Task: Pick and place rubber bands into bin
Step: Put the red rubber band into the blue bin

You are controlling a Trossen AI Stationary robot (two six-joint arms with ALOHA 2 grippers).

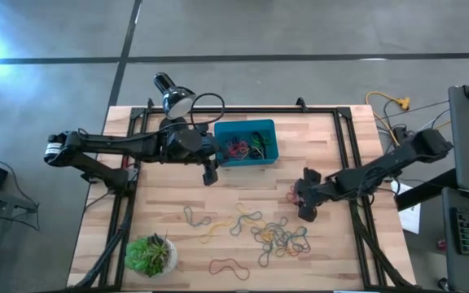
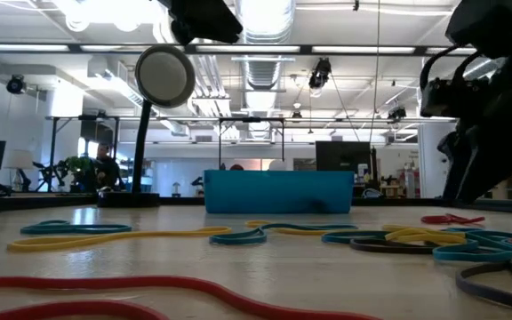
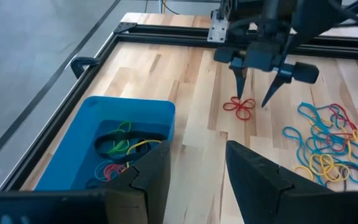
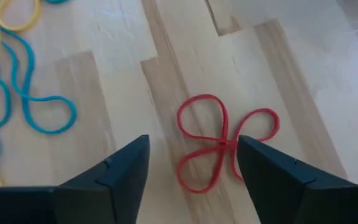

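Hovering open, right tool straddles red rubber band.

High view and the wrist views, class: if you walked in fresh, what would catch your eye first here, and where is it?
Probably the teal bin at the table's far edge, already holding a tangle of coloured bands, with the left gripper open just beside its near left corner. Next, the heap of rubber bands scattered over the near half of the table. Then the right gripper, fingers spread and pointing down, poised over a twisted red band lying flat on the wood.
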